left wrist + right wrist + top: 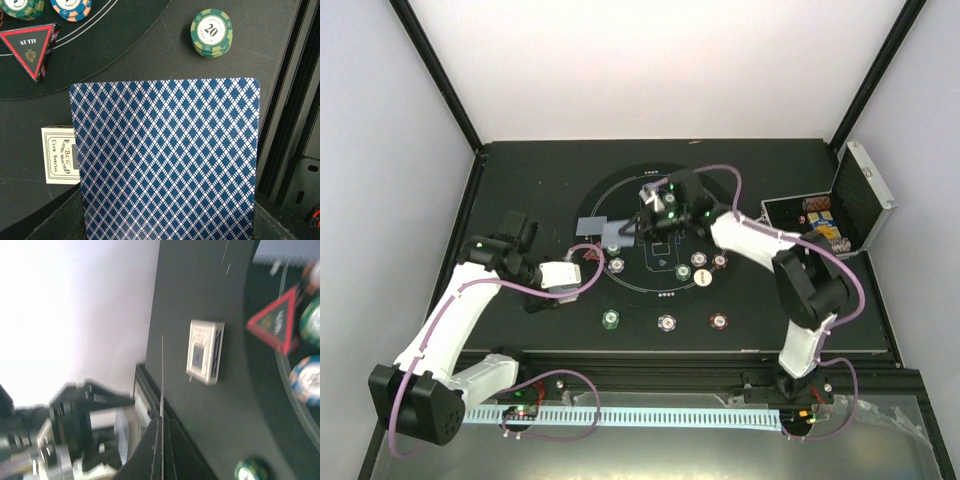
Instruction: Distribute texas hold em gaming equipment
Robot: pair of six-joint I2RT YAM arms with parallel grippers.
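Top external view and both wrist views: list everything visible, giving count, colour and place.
mat: one, black, table centre
case: one, silver, open, far right
chip stacks: about eight; green, maroon, white, blue; on and just off mat
playing cards: three; blue-backed where visible; two held, one flat at mat's far-left edge
triangle marker: one, red, mat's left edge
button: one, white, among mat chips
card box: one, cream, off mat's left
left gripper: one, black, gripping a card
right gripper: one, black, gripping a card
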